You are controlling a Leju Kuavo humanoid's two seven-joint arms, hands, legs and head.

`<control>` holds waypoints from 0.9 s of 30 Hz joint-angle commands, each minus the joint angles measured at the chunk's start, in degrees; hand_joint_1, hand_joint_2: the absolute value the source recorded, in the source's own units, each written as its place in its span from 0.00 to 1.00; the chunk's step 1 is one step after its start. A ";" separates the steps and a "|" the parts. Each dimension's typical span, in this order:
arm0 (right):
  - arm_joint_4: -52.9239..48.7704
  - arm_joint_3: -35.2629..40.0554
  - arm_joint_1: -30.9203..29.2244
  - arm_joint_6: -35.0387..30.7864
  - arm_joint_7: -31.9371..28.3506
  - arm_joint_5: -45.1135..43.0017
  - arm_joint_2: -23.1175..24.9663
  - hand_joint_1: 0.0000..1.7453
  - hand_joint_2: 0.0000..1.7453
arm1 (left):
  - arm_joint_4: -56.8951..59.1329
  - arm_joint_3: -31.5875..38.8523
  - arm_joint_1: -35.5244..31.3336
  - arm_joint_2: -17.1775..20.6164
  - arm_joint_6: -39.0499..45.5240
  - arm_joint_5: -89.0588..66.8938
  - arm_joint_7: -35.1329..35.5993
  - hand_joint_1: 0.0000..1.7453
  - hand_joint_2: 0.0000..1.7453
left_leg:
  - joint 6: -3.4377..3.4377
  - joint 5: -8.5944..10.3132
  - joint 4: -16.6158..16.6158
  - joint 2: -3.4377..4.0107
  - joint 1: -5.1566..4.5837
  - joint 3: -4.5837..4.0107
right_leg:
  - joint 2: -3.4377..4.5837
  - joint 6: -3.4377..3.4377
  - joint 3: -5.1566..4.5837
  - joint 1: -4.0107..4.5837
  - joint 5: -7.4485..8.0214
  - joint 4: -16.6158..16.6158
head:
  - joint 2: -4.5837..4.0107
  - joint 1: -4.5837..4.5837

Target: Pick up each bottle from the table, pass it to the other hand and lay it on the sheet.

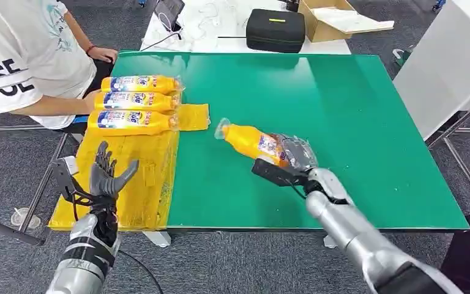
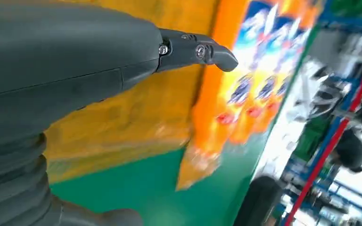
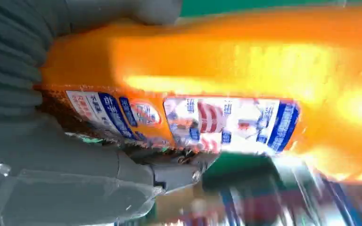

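Right robot hand [image 1: 290, 160] grips the base end of an orange bottle [image 1: 252, 141], fingers wrapped round the body; the right wrist view confirms it, label [image 3: 226, 123] hard against the palm. Bottle is held off the green counter [image 1: 355, 122], near its middle. Long axis runs from the right robot hand out toward the far left, clear cap [image 1: 222, 128] leading, tilted slightly upward. So the free end, neck and cap, points roughly toward the yellow sheet [image 1: 153, 184] and the left side. Left robot hand [image 1: 107, 174] stands over the near part of the sheet at the counter's left edge, fingers spread and upright, holding nothing. It is well apart from the bottle, with bare green between. Judgement: the handover turns on closing that gap, and the neck-and-shoulder end is the part the left robot hand can reach, since the right covers the base. Left is the nearer of the two to the sheet. Three bottles [image 1: 136, 101] already lie side by side across the far end of the sheet, long axes crosswise, caps toward the counter's middle. A person [image 1: 30, 55] sits just beyond them, one hand near the row.
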 commanded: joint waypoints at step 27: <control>0.12 -18.71 17.10 -3.50 -25.99 -5.70 20.89 1.00 1.00 | -19.40 -27.97 13.21 0.61 -17.36 23.49 11.49 0.00 1.00 | 0.02 -0.09 -0.12 -0.09 -0.03 0.10 | -0.12 -0.17 0.08 -0.03 -0.14 -0.07 | 0.00 0.00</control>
